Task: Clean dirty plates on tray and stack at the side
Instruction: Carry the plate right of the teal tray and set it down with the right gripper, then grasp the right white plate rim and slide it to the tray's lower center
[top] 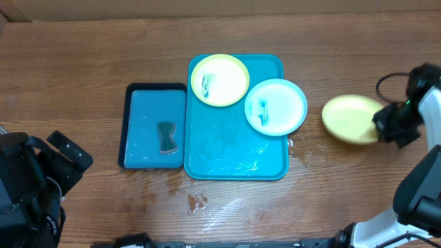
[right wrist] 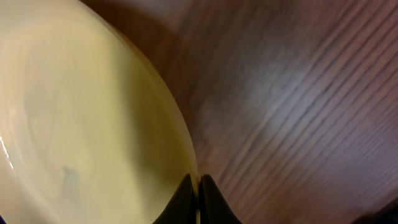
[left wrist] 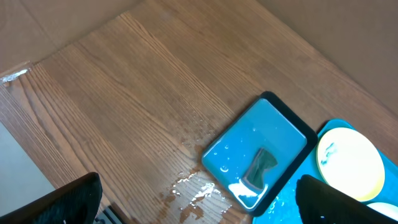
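A yellow-green plate (top: 219, 80) with a dark smear lies on the light-teal tray (top: 227, 155) at its far left. A teal-rimmed plate (top: 275, 105) with a dark smear lies on the tray's right edge. A second yellow-green plate (top: 350, 118) is to the right of the tray, held by its right rim in my right gripper (top: 383, 122). In the right wrist view the fingers (right wrist: 198, 186) pinch that plate's edge (right wrist: 93, 124) above the wood. My left gripper (left wrist: 199, 205) is open and empty at the near left, above the wet table.
A smaller dark-rimmed blue tray (top: 134, 127) left of the big tray holds a grey sponge (top: 167, 137). It also shows in the left wrist view (left wrist: 280, 121) with the sponge (left wrist: 259, 169). Water puddles (top: 196, 201) lie on the wood near the trays' front.
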